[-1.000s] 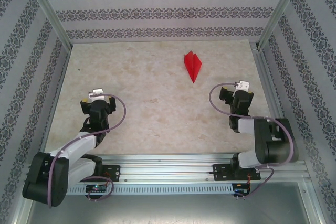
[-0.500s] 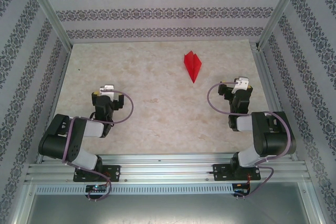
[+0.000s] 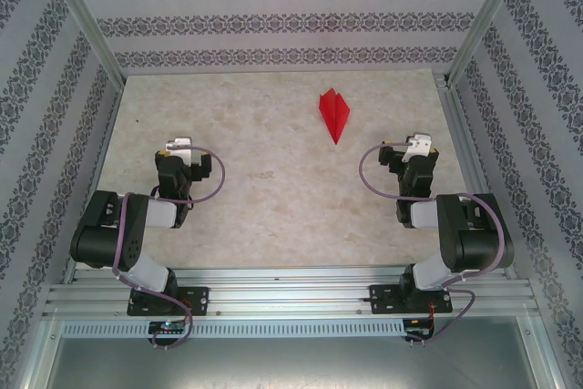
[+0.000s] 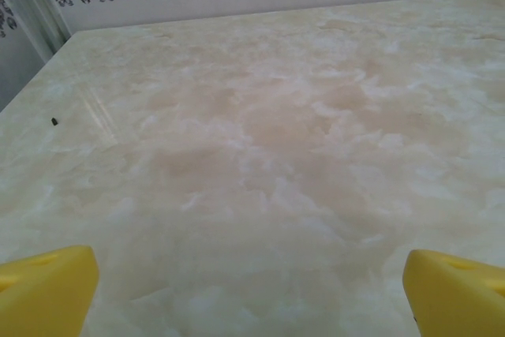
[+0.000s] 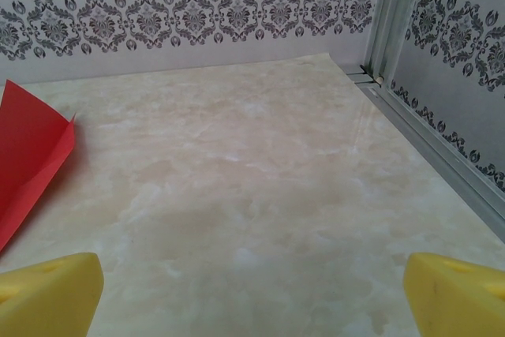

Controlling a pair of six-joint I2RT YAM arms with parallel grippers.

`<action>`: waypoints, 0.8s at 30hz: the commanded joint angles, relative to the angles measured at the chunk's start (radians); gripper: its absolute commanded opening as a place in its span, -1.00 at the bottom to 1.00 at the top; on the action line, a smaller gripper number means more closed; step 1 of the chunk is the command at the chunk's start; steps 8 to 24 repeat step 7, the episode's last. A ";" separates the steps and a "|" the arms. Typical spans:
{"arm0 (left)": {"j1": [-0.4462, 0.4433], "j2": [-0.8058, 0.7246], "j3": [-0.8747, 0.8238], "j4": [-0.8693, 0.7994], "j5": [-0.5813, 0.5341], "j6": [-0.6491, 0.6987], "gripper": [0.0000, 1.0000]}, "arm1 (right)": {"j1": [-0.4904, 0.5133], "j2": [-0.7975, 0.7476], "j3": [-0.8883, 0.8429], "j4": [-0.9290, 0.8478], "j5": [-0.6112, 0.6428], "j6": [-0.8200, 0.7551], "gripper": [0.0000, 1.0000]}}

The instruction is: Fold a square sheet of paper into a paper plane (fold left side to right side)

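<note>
The square sheet of paper lies folded as a slim red paper plane (image 3: 334, 114) on the marble-patterned table (image 3: 273, 198), its tip pointing toward the arms. Its edge appears at the left of the right wrist view as a red paper plane (image 5: 28, 155). My left gripper (image 3: 179, 146) hovers over the left part of the table, far from the plane, open with nothing between its yellow fingertips (image 4: 47, 293). My right gripper (image 3: 418, 143) stands open and empty to the right of the plane's tip, apart from it, its yellow fingertips (image 5: 454, 293) wide.
Patterned walls close in the table at the back and sides, with metal frame posts (image 3: 483, 15) at the corners. A metal rail (image 5: 442, 147) runs along the right table edge near my right gripper. A small dark speck (image 4: 54, 121) lies at the far left.
The left arm has stretched out a little, and its gripper shifted slightly away from the near edge. The right arm moved a little too. The red plane has not moved.
</note>
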 commanded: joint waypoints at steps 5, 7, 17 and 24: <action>0.009 -0.005 0.022 -0.012 0.050 0.001 1.00 | 0.002 0.007 0.016 0.028 -0.016 -0.013 0.96; 0.009 -0.005 0.022 -0.011 0.050 0.001 1.00 | 0.002 0.006 0.013 0.031 -0.017 -0.013 0.96; 0.009 -0.005 0.022 -0.011 0.050 0.001 1.00 | 0.002 0.006 0.013 0.031 -0.017 -0.013 0.96; 0.009 -0.005 0.022 -0.011 0.050 0.001 1.00 | 0.002 0.006 0.013 0.031 -0.017 -0.013 0.96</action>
